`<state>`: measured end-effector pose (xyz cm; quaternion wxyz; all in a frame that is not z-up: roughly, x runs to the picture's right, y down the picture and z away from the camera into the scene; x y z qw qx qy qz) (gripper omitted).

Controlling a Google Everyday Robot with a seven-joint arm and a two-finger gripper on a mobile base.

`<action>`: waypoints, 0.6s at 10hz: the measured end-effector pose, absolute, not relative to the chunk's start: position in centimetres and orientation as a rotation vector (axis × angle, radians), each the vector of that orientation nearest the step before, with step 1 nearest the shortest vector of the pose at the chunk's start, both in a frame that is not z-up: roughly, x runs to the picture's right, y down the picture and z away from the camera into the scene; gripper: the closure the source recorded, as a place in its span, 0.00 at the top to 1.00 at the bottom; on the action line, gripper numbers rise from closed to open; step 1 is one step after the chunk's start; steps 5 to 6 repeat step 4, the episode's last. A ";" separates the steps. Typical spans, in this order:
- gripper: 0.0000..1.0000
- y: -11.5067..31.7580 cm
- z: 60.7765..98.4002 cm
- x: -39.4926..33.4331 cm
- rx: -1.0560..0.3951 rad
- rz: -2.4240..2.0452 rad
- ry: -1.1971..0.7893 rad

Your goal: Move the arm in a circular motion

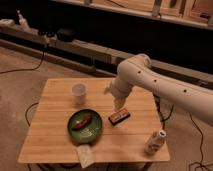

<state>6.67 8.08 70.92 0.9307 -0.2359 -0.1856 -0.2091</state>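
The wooden tabletop (55, 137) was spanned from the right by the arm (165, 86), bent downward at its elbow. A green plate (95, 127), a white cup (79, 93) and a dark bar (119, 117) were seen below. The pincer (118, 103) was held high above the table near the bar; its state could not be told.

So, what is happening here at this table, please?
The arm reaches in from the right over a wooden table, holding nothing. Its gripper hangs above the table's middle, high up near a small dark box. On the table there are also a white cup, a green plate with food, a white bottle and a card at the front edge. None is being touched.
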 end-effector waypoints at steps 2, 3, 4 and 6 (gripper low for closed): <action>0.65 9.3 70.6 8.2 -0.511 -0.426 -0.352; 0.65 9.3 70.6 8.0 -0.511 -0.429 -0.354; 0.65 9.2 70.6 8.1 -0.510 -0.427 -0.353; 0.65 9.2 70.6 8.1 -0.510 -0.427 -0.353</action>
